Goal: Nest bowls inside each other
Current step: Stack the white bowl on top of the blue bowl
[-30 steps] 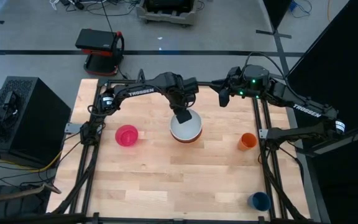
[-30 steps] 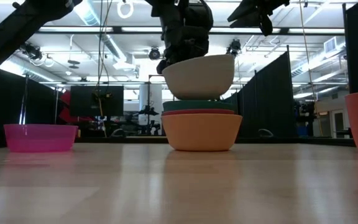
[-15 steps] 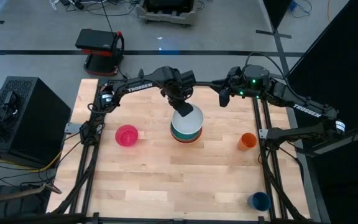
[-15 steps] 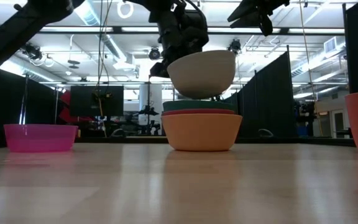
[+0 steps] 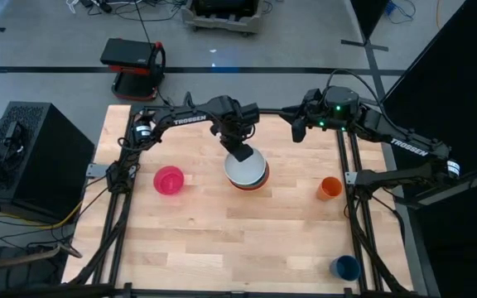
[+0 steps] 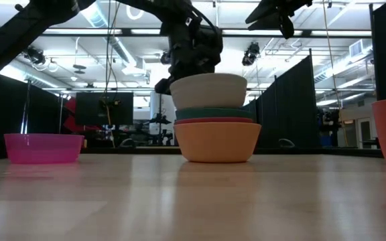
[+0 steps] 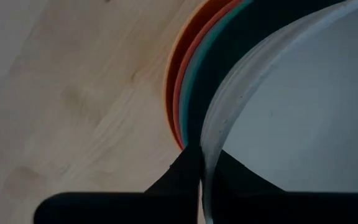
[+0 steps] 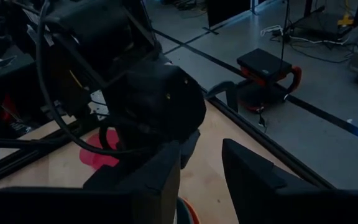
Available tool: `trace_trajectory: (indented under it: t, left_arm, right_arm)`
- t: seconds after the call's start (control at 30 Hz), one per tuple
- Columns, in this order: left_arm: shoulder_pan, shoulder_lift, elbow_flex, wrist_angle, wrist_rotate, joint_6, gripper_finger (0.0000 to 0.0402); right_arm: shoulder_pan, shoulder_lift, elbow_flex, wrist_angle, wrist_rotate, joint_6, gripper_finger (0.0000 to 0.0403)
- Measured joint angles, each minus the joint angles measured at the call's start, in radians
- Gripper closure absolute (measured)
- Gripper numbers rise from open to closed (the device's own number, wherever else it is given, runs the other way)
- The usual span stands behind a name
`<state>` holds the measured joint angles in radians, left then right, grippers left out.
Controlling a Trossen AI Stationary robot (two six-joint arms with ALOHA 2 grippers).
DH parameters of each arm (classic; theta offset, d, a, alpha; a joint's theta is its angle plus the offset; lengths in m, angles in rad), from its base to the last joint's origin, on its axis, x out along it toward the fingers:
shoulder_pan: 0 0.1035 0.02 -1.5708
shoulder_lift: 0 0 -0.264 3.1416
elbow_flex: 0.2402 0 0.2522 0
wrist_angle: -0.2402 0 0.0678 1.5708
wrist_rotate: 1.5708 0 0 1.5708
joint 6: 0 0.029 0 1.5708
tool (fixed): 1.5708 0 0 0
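High view coverage is showing the left gripper [image 5: 240, 152] positioned over the far rim of the white bowl [image 5: 247, 168], near the middle of the wooden table [image 5: 214, 240]. Its two fingers are pinching that rim: in the left wrist view one fingertip [image 7: 185, 167] is lying outside the bowl wall and the other inside, with the thin white edge [image 7: 229, 93] clamped between them.

The white bowl is sitting in the teal green bowl [image 6: 213, 114], directly below the fingers. The teal green bowl is resting inside the red-orange bowl [image 6: 216, 121], and that one is sitting in the yellow-orange bowl [image 6: 216, 142], which is standing on the table. In the low view the white bowl is riding high, with most of its wall showing above the teal rim. Whether it is fully seated cannot be told.

The pink bowl [image 5: 170, 180] is standing alone on the table, well apart from the left gripper, on the side toward the left arm's base.

The right gripper [image 5: 298, 129] is waiting high over the far edge of the table, a little right of the middle, well apart from the stack. Its fingers [image 8: 244, 168] are standing apart with nothing between them.

An orange cup [image 5: 330, 188] and a dark blue cup [image 5: 346, 267] are standing along the right side of the table.
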<state>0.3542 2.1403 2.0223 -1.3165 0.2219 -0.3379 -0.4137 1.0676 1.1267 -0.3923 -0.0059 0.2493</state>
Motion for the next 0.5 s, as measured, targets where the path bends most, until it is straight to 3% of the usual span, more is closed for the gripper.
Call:
trace_trajectory:
  t: [0.5]
  left_arm:
    - [-0.002,0.016,-0.032,0.058,0.023,-0.02,0.0402]
  right_arm:
    - [0.0,0.0,0.0,0.0,0.0,-0.001,0.0302]
